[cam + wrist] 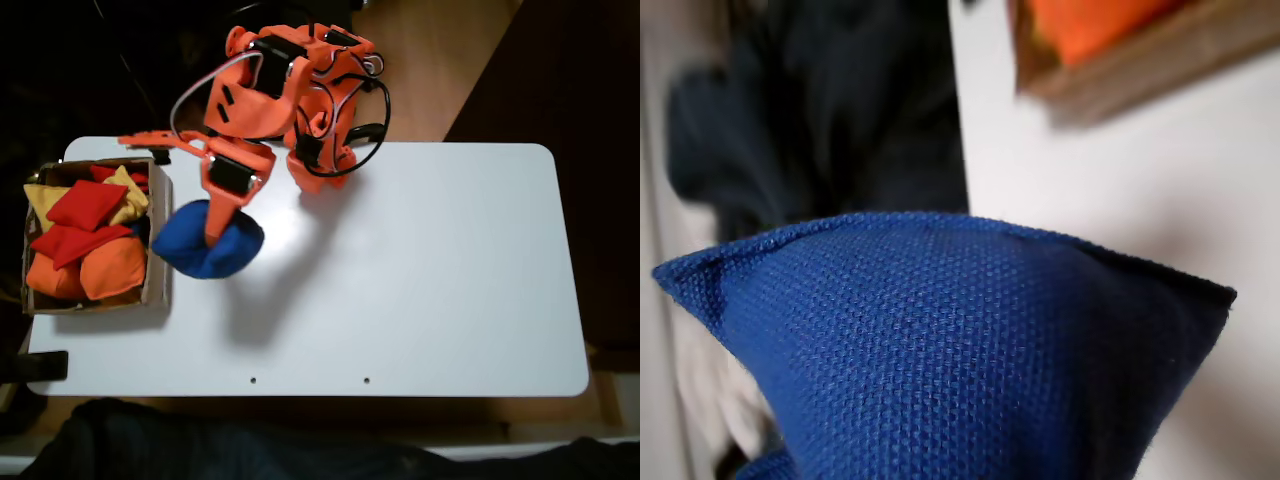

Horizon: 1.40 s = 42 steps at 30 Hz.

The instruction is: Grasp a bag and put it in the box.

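Note:
The royal-blue bag (240, 252) is held just right of the box (158, 262), and its shadow on the white table suggests it hangs clear of the surface. My orange gripper (214, 238) reaches down from the arm and is shut on the bag's middle. The brown cardboard box stands at the table's left edge. In the wrist view the bag (940, 350) fills the lower half, bunched up close to the lens, and a corner of the box (1120, 75) shows at the top right.
Red (85, 205), yellow (128, 195) and orange (110, 268) beanbags fill the box. The arm's base (320, 150) stands at the table's far edge. White tabletop (420, 270) stretches to the right. Dark cloth (200, 450) lies along the near edge.

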Motion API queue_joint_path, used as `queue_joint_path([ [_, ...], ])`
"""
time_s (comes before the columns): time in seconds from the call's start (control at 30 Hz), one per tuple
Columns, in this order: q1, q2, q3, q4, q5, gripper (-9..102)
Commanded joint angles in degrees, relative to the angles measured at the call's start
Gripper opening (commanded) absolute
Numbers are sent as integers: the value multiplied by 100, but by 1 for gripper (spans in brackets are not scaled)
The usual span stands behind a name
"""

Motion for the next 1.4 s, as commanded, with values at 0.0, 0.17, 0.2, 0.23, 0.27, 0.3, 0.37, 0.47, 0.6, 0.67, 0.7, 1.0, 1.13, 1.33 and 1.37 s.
queue_joint_path([
  [0.0, 510, 53, -519, -413, 79, 0],
  [0.17, 1081, 53, -527, -817, 114, 0],
  [0.2, 1169, 35, -527, -888, 97, 0],
  [0.23, 1257, 9, -527, -940, 97, 0],
  [0.27, 1345, -35, -536, -976, 88, 0],
  [0.3, 1424, -88, -562, -993, 88, 0],
  [0.37, 1547, -193, -615, -993, 70, 0],
  [0.47, 1661, -325, -642, -1011, 62, 0],
  [0.6, 1705, -422, -677, -1011, 53, 0],
  [0.67, 1714, -475, -694, -1011, 53, 0],
  [0.7, 1723, -527, -712, -1011, 62, 0],
  [1.0, 1934, -1230, -1266, -1011, 70, 0],
  [1.13, 2048, -1468, -1459, -1011, 70, 0],
  [1.33, 2232, -1767, -1661, -949, 18, 0],
  [1.37, 2268, -1846, -1714, -923, 9, 0],
])
